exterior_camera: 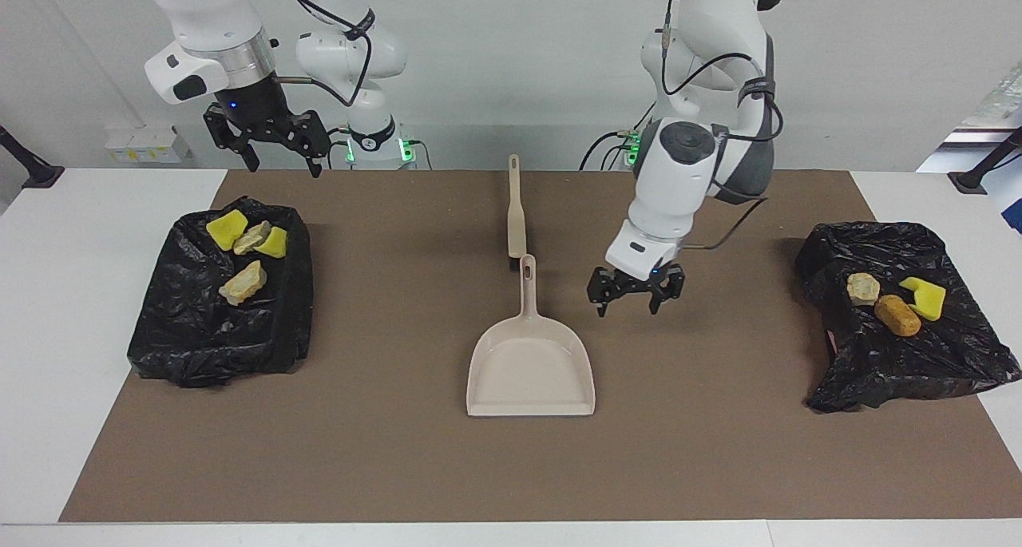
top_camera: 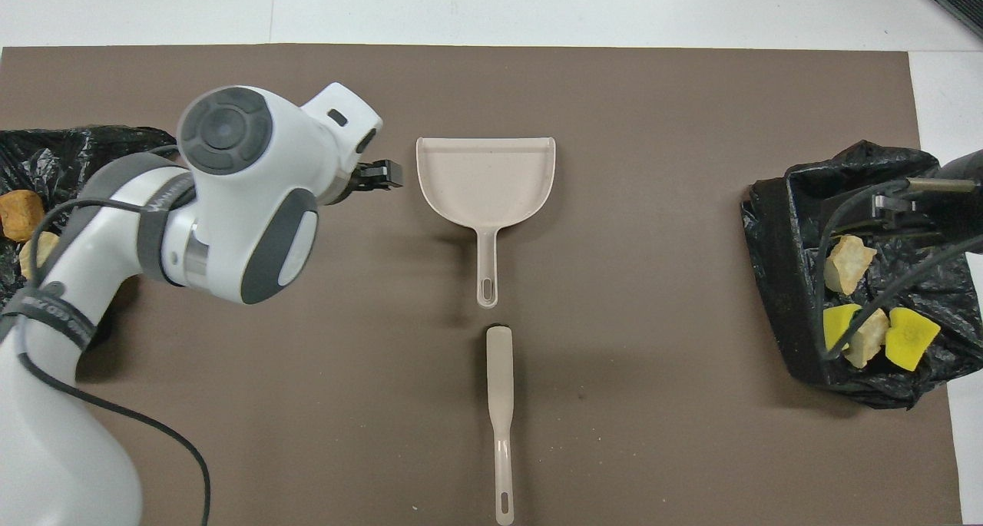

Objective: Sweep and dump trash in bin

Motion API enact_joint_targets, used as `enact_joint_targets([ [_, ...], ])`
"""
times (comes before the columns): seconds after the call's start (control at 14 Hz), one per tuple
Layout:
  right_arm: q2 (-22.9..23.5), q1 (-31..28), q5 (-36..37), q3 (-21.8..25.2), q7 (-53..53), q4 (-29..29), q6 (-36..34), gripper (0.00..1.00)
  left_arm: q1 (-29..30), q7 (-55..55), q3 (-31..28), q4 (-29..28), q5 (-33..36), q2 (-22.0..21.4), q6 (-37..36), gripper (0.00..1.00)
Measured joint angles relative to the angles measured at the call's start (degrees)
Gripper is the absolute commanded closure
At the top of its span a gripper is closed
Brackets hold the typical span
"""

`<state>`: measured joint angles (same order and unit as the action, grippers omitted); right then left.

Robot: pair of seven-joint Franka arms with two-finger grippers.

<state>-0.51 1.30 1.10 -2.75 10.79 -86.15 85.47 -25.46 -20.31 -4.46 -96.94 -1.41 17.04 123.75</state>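
The trash lies in two black-bagged bins. Several pieces, yellow (exterior_camera: 227,227) and tan (exterior_camera: 243,283), are in the bin (exterior_camera: 215,347) at the right arm's end. A tan lump (exterior_camera: 862,288), an orange-brown one (exterior_camera: 897,315) and a yellow chunk (exterior_camera: 924,297) are in the bin (exterior_camera: 902,363) at the left arm's end. My left gripper (exterior_camera: 629,307) is open and empty, low over the mat beside the beige dustpan. My right gripper (exterior_camera: 283,164) is open and empty, raised by its bin's nearer edge.
The dustpan (top_camera: 485,176) is empty at the middle of the brown mat (exterior_camera: 383,451). The beige brush (exterior_camera: 516,219) lies in line with the dustpan's handle, nearer to the robots. No loose pieces show on the mat.
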Motion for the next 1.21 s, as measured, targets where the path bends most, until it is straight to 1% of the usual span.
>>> enact_joint_targets([
  [0.36,0.03,0.11,-0.06,-0.51,0.00,0.00,0.00,0.00,10.91,16.56,0.13,0.20,-0.98,-2.94,-4.87,0.00],
  [0.64,0.05,0.38,-0.08,-0.55,0.00,0.00,0.00,0.00,17.53,26.78,-0.01,0.31,-1.99,-6.05,-10.38,0.00],
  [0.93,0.06,0.40,-0.08,-0.55,0.00,0.01,0.00,0.00,20.65,30.13,0.00,0.31,-2.03,-9.29,-15.31,0.00],
  [1.07,0.06,0.40,-0.09,-0.55,0.00,0.01,0.00,0.00,21.33,30.26,0.01,0.35,-2.04,-11.10,-17.77,0.00],
  [1.21,0.06,0.40,-0.09,-0.55,0.00,0.01,0.00,0.00,21.36,30.26,0.22,0.69,-2.04,-13.20,-21.72,0.00],
])
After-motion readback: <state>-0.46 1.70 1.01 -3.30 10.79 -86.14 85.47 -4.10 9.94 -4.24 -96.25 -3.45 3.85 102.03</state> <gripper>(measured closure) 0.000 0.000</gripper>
